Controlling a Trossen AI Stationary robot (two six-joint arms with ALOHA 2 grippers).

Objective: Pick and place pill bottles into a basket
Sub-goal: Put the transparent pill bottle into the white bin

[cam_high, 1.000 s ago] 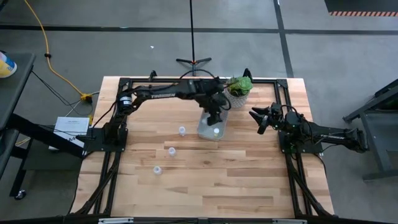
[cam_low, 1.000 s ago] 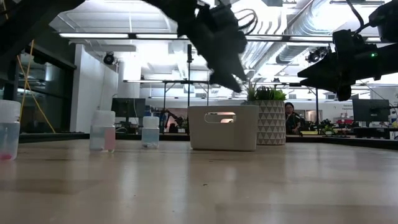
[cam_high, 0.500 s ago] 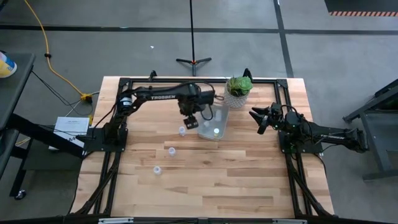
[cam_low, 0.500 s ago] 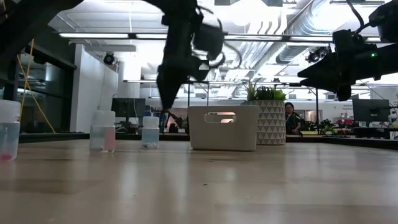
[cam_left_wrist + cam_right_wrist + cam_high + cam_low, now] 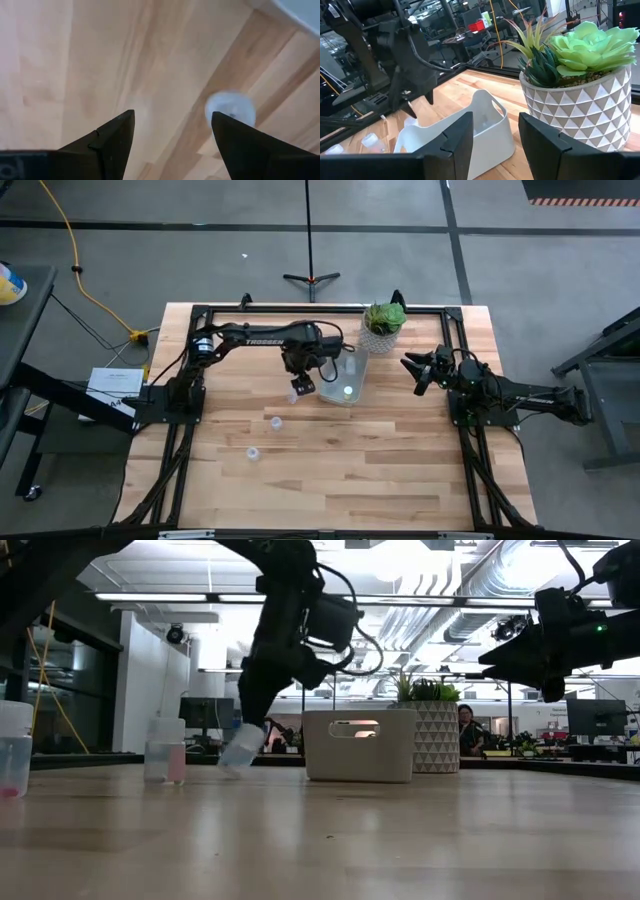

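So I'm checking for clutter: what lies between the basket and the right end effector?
Nothing: in the high view only bare wood separates the basket from the right end effector. The potted plant stands off that line, toward the table's far edge.

Bright, even overhead light throughout; the left wrist view is softly blurred.
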